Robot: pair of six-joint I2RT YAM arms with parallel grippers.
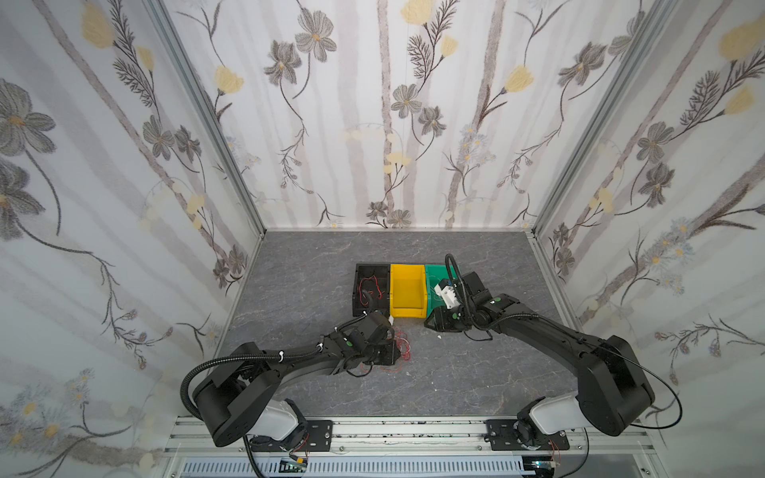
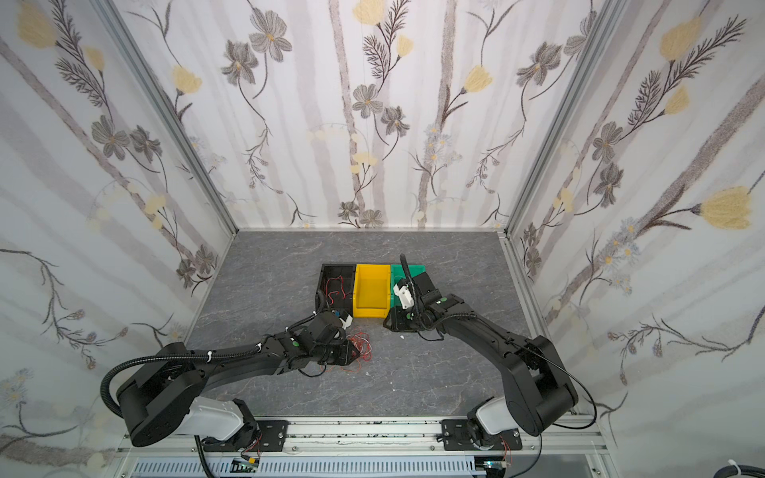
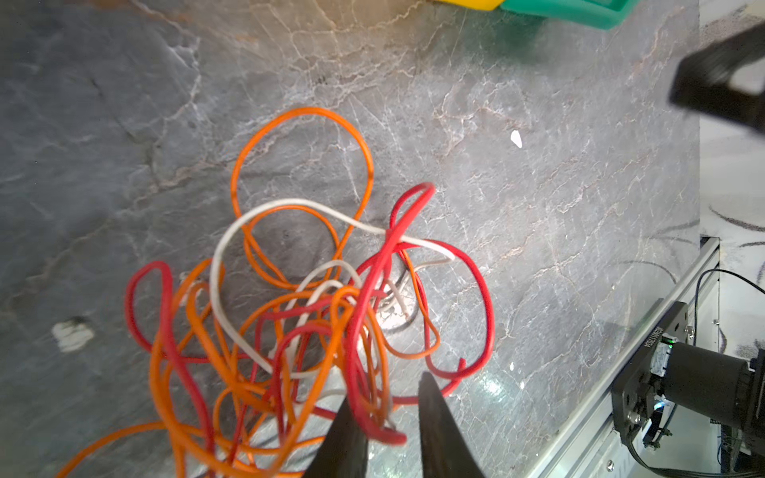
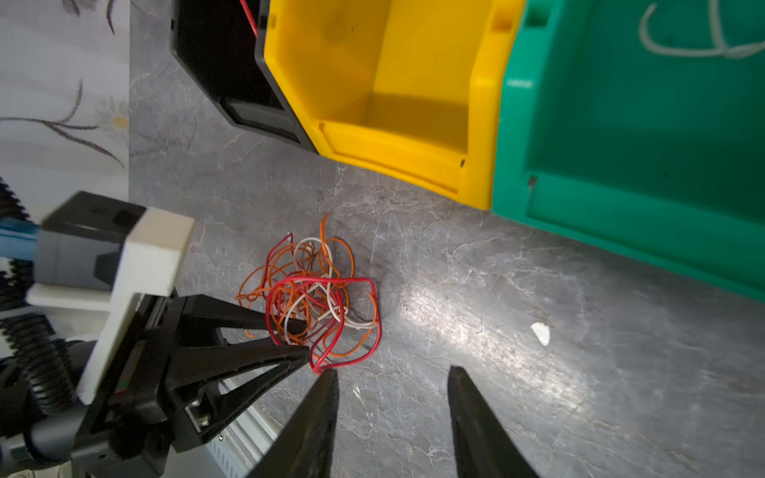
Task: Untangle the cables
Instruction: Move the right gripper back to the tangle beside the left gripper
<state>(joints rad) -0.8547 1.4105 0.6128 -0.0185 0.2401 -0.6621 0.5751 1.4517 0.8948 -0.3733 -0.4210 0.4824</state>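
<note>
The cables (image 3: 314, 298) lie in one tangled heap of red, orange and white loops on the grey table, also seen in the right wrist view (image 4: 318, 298) and in both top views (image 1: 400, 347) (image 2: 361, 345). My left gripper (image 3: 387, 387) is at the heap's edge, its jaws parted a little; a red loop (image 3: 372, 414) passes loosely through the gap. From the right wrist view the left gripper (image 4: 305, 339) pokes into the tangle. My right gripper (image 4: 393, 370) hangs open just beside the heap, with only bare table between its fingers.
Three bins stand in a row behind the heap: a black bin (image 1: 357, 289) with a red cable (image 1: 370, 285) in it, a yellow bin (image 4: 393, 165), and a green bin (image 4: 621, 231) holding a white cable (image 4: 695, 47). A white scrap (image 4: 541, 333) lies on the table.
</note>
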